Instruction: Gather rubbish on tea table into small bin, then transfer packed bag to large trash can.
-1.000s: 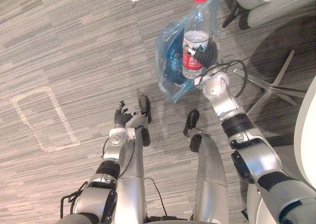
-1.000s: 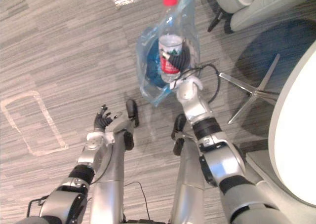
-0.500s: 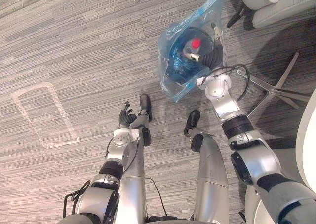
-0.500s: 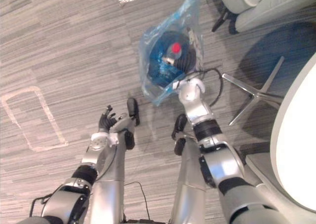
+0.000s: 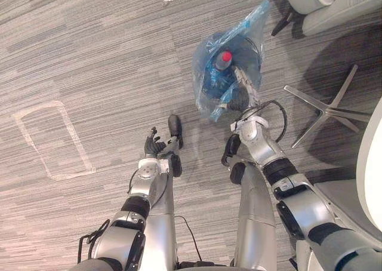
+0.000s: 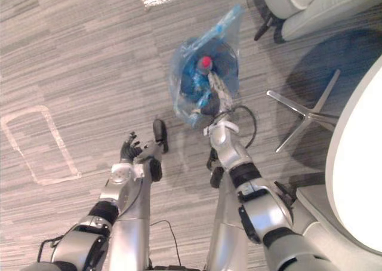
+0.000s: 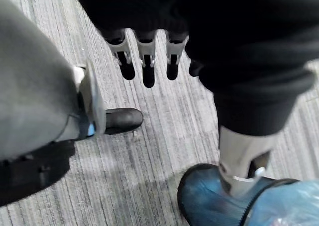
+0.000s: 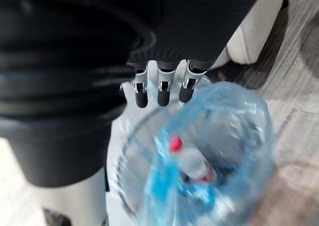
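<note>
As the left eye view shows it, the bin (image 5: 204, 86), lined with a blue bag (image 5: 253, 20), stands on the floor (image 5: 89, 50) with a red-capped bottle (image 5: 222, 61) inside, cap uppermost. The right hand (image 5: 242, 95) reaches over the near rim, fingers straight, grasping nothing. The left hand (image 5: 153, 145) hangs low, well apart from the bin.

Right eye view: same arrangement, with the table (image 6: 358, 163) at the robot's right.

Left wrist view: fingers (image 7: 145, 61) straight and relaxed, empty.

Right wrist view: fingers (image 8: 159, 89) straight above the bag's mouth. The bottle lies within, free of the hand.

Assessment: the gathering step is in hand and the bottle is deposited. Next comes either further rubbish from the table or closing the bag. Closing calls for a firm pinch on the loose film before any lift.
</note>
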You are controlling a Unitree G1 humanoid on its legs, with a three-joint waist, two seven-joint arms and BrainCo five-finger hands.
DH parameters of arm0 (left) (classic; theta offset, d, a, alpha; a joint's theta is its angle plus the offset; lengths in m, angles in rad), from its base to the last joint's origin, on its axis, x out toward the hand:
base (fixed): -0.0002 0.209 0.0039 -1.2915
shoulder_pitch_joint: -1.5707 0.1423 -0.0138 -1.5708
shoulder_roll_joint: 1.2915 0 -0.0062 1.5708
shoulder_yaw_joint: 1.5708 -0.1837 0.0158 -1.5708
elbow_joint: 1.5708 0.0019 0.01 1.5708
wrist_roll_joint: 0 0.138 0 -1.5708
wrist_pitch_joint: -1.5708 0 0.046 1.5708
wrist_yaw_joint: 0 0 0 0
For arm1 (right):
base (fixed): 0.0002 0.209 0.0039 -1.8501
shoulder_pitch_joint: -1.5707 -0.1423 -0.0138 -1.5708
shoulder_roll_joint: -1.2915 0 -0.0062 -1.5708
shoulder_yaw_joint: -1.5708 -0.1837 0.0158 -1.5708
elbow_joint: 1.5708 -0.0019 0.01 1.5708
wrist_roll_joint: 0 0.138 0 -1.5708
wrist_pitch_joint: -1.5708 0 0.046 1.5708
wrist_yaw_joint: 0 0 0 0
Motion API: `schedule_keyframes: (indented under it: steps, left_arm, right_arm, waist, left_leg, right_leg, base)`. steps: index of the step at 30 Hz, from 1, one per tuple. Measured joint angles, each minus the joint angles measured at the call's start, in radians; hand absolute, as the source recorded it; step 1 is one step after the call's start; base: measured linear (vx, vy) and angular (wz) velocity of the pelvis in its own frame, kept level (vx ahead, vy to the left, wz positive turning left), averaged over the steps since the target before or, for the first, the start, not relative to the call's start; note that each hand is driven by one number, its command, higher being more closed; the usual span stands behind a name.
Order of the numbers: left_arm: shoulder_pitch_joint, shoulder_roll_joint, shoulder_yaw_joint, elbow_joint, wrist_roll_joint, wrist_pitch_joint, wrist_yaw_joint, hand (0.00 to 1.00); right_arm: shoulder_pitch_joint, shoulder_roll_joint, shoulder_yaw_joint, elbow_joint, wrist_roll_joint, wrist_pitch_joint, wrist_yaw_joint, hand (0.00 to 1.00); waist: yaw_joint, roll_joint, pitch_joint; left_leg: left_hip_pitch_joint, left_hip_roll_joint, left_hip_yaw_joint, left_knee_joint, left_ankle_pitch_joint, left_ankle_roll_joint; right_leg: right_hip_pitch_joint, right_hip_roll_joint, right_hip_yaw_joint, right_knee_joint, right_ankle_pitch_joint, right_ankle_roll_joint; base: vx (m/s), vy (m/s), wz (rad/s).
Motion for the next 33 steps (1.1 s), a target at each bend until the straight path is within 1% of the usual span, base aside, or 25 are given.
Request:
schedule_keyframes:
  steps: [2,3,5,8,10,11,12,15,16,18,21,30,33]
  left_arm:
    - [-0.001,0.001,0.0,0.0,0.0,-0.003,0.0,0.0]
    - [-0.001,0.002,0.0,0.001,0.0,-0.007,0.0,0.0]
    - [-0.002,0.005,0.001,0.004,-0.004,-0.016,0.001,0.0]
    - [-0.014,0.01,0.003,0.017,-0.015,-0.024,0.002,0.0]
    - [-0.027,0.007,0.003,0.019,-0.026,-0.025,0.003,0.0]
    - [-0.037,0.007,0.003,0.018,-0.037,-0.032,0.003,0.0]
    - [-0.042,0.008,0.003,0.018,-0.043,-0.039,0.003,0.0]
    - [-0.059,0.009,0.013,0.017,-0.057,-0.049,0.005,0.0]
    - [-0.066,0.004,0.013,0.021,-0.073,-0.05,0.005,0.0]
    - [-0.068,-0.004,0.012,0.02,-0.08,-0.053,0.005,0.0]
    - [-0.071,-0.007,0.012,0.019,-0.093,-0.058,0.005,0.0]
    - [-0.072,-0.019,0.01,0.012,-0.092,-0.063,0.005,0.0]
    - [-0.071,-0.019,-0.001,-0.001,-0.092,-0.06,0.005,0.0]
  right_arm:
    - [-0.015,0.004,0.019,0.056,-0.027,0.004,0.002,0.0]
    - [-0.03,0.008,0.028,0.097,-0.047,0.006,0.004,0.0]
    - [-0.065,0.026,0.028,0.147,-0.076,0.016,0.004,0.0]
    - [-0.112,0.036,0.015,0.211,-0.107,0.037,0.004,0.0]
    - [-0.129,0.036,-0.004,0.243,-0.114,0.051,0.004,0.0]
    - [-0.14,0.039,-0.025,0.267,-0.124,0.059,0.004,0.0]
    - [-0.148,0.039,-0.029,0.278,-0.128,0.063,0.004,1.0]
    - [-0.178,0.033,-0.061,0.301,-0.134,0.071,0.003,1.0]
    - [-0.192,0.02,-0.065,0.313,-0.134,0.072,0.002,1.0]
    - [-0.207,-0.001,-0.066,0.324,-0.133,0.072,0.003,1.0]
    - [-0.221,-0.01,-0.071,0.324,-0.13,0.072,0.001,1.0]
    - [-0.198,-0.013,-0.05,0.316,-0.098,0.071,-0.01,1.0]
    - [-0.183,-0.009,-0.05,0.261,-0.082,0.07,-0.02,1.0]
  waist:
    - [0.0,0.0,0.0]
    - [0.0,0.0,0.0]
    - [0.001,-0.002,-0.001]
    - [0.001,-0.002,-0.001]
    - [0.001,-0.002,-0.001]
    - [0.002,-0.002,-0.001]
    - [0.002,-0.002,-0.001]
    - [0.004,-0.002,-0.001]
    - [0.004,-0.002,-0.001]
    - [0.009,-0.002,-0.001]
    - [0.01,-0.002,-0.001]
    - [0.012,-0.001,-0.002]
    - [0.012,-0.001,-0.002]
  left_leg:
    - [0.0,-0.002,0.001,-0.015,0.008,-0.001]
    - [-0.004,-0.005,0.001,-0.024,0.018,-0.007]
    - [-0.016,-0.008,0.004,-0.032,0.026,-0.004]
    - [-0.047,-0.011,0.0,-0.034,0.035,-0.001]
    - [-0.059,-0.026,-0.005,-0.048,0.047,-0.002]
    - [-0.066,-0.034,-0.009,-0.055,0.053,-0.003]
    - [-0.072,-0.037,-0.012,-0.055,0.055,-0.004]
    - [-0.112,-0.043,-0.032,-0.047,0.06,-0.014]
    - [-0.125,-0.05,-0.039,-0.047,0.063,-0.018]
    - [-0.138,-0.059,-0.043,-0.045,0.064,-0.018]
    - [-0.147,-0.059,-0.048,-0.043,0.065,-0.02]
    - [-0.152,-0.052,-0.049,-0.022,0.073,-0.019]
    - [-0.153,-0.047,-0.049,-0.012,0.072,-0.018]
  right_leg:
    - [0.0,-0.003,-0.008,-0.002,0.0,0.0]
    - [-0.005,-0.007,-0.011,-0.002,0.0,-0.001]
    - [-0.022,-0.01,-0.012,-0.001,0.0,-0.001]
    - [-0.055,-0.016,-0.017,0.008,-0.003,-0.004]
    - [-0.074,-0.028,-0.018,0.024,-0.011,-0.006]
    - [-0.086,-0.036,-0.02,0.035,-0.017,-0.008]
    - [-0.093,-0.038,-0.021,0.041,-0.021,-0.008]
    - [-0.127,-0.044,-0.034,0.065,-0.031,-0.007]
    - [-0.141,-0.053,-0.037,0.081,-0.039,-0.01]
    - [-0.159,-0.063,-0.038,0.104,-0.049,-0.012]
    - [-0.168,-0.068,-0.046,0.121,-0.059,-0.015]
    - [-0.169,-0.064,-0.048,0.128,-0.068,-0.019]
    - [-0.167,-0.06,-0.046,0.134,-0.067,-0.019]
  base:
    - [-0.01,-0.018,0.11]
    - [-0.01,-0.015,0.11]
    - [-0.01,-0.019,0.06]
    - [-0.01,-0.008,0.06]
    - [-0.03,-0.012,0.26]
    - [-0.03,-0.014,0.29]
    - [-0.03,-0.021,0.26]
    - [-0.05,-0.021,0.19]
    - [-0.05,-0.013,0.25]
    - [-0.05,-0.017,0.23]
    - [-0.05,-0.024,0.14]
    - [-0.05,-0.021,0.0]
    - [-0.05,-0.009,-0.04]
